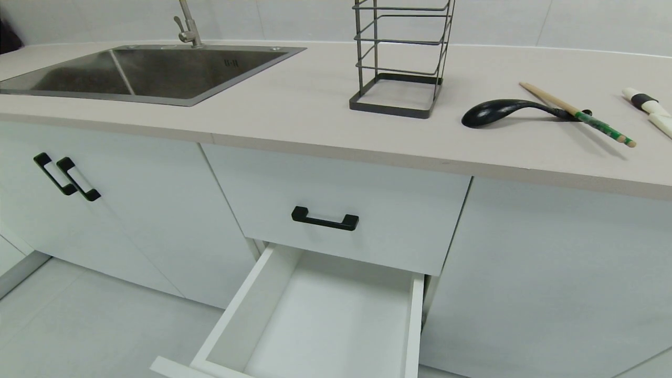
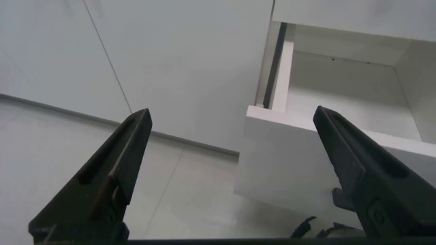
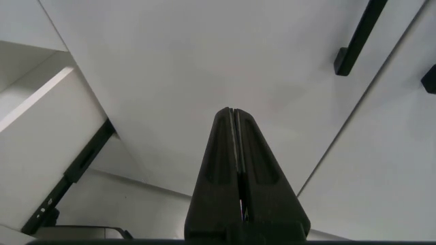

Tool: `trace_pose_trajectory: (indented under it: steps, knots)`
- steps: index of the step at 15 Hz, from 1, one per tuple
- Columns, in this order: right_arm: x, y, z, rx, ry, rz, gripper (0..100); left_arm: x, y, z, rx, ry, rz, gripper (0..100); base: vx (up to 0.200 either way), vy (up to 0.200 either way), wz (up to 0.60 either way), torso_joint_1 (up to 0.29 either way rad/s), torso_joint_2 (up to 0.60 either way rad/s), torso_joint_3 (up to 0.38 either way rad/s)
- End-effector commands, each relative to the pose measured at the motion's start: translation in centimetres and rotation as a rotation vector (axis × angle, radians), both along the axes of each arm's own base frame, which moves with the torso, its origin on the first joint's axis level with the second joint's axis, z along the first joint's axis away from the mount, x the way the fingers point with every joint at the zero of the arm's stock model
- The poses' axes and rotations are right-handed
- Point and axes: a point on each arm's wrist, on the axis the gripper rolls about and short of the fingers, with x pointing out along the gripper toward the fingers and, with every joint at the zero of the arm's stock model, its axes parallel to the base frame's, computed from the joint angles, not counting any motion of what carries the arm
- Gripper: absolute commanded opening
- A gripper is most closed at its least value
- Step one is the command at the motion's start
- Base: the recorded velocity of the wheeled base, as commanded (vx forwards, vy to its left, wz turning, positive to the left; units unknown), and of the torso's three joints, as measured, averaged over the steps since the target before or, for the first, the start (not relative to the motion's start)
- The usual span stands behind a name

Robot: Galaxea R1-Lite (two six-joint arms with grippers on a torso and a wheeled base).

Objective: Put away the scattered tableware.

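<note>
The left tool [image 2: 231, 114] hangs low with its fingers spread wide, holding nothing, just before the corner of the pulled-out drawer [image 2: 320, 146] and above the floor [image 2: 61, 143]. The right tool [image 3: 234, 121] has its fingers pressed together, facing a white cabinet door [image 3: 204, 61] with a black handle [image 3: 357, 34].

The head view takes in the tableware on the surface [image 1: 294, 110]: a black ladle [image 1: 493, 111], with chopsticks [image 1: 577, 113] lying across its handle end. Near them, at the picture's edge, is a white utensil with a black band [image 1: 648, 107], possibly a knife. A wire rack [image 1: 401, 58] stands between the ladle and the sink [image 1: 157, 68].
</note>
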Motion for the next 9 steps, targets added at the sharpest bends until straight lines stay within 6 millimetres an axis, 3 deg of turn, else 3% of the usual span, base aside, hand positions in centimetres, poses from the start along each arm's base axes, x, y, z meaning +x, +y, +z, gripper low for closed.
trace_pose_trajectory:
  steps: [1,5,9]
  knots:
    - [0.01,0.0,0.01,0.0,0.0,0.001,0,0.01,0.0,0.01,0.0,0.002,0.001,100,0.0,0.0,0.0,0.0,0.0,0.0]
    - [0.01,0.0,0.01,0.001,0.0,-0.001,0,0.01,0.0,0.01,0.0,0.002,0.001,100,0.0,0.0,0.0,0.0,0.0,0.0]
    - [0.01,-0.01,0.01,-0.003,0.0,-0.002,0,0.01,0.0,0.01,0.0,0.002,0.001,100,0.0,0.0,0.0,0.057,-0.22,-0.243]
